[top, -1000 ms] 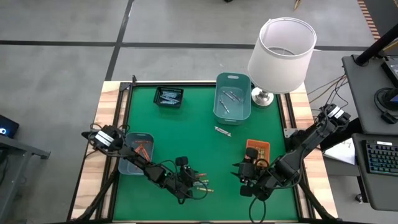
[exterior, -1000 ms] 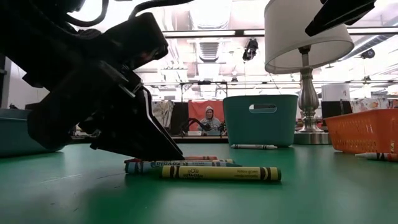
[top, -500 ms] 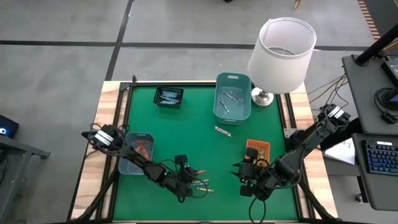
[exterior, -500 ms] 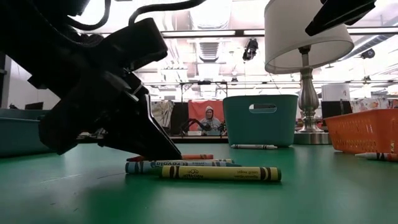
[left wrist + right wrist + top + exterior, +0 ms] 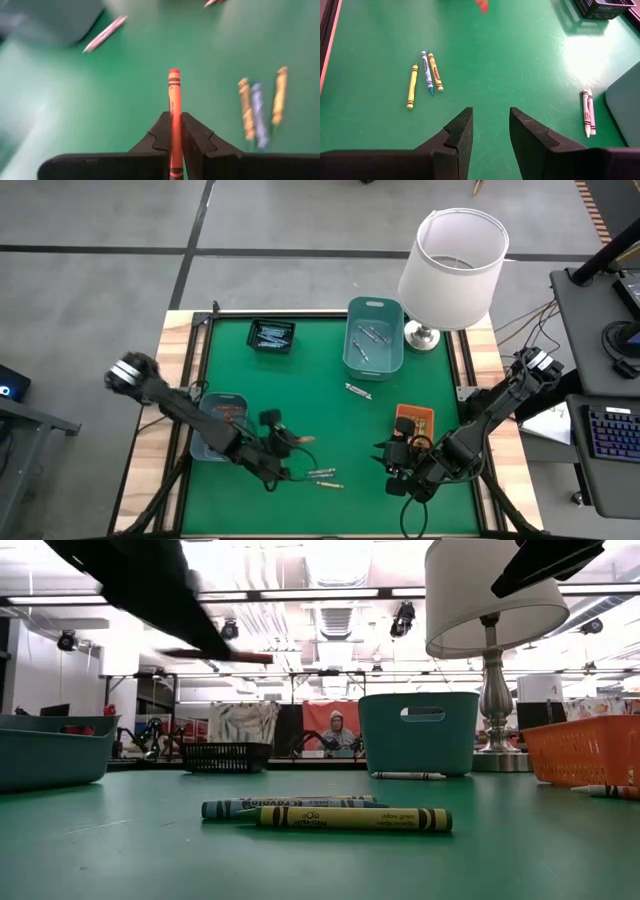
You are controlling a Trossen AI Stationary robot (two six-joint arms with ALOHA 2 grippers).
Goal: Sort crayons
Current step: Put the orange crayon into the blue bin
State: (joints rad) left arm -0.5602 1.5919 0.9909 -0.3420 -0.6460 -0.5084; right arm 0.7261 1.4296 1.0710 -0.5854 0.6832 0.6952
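My left gripper is shut on an orange crayon and hangs above the table near the teal tray on the left. From above, the gripper stands left of three crayons lying flat on the green mat. Those three, yellow, blue and orange-yellow, also show ahead of my right gripper. It is open, above the mat at the near right, and holds nothing. Two white crayons lie mid-table. My left gripper pinches the orange crayon's rear part between its two fingers. The crayon lies along the fingers, and its front half sticks out past the fingertips. It is lifted clear of the mat and roughly level in the low view.
A black basket stands at the far left, a teal bin at the far middle and an orange basket at the right. A lamp with a white shade stands at the far right corner. Bare mat lies mid-table.
My left gripper has risen from the group of crayons and gone toward the table's left edge and the teal tray. It has taken the orange crayon up clear of the mat. The other three crayons stay where they lay.
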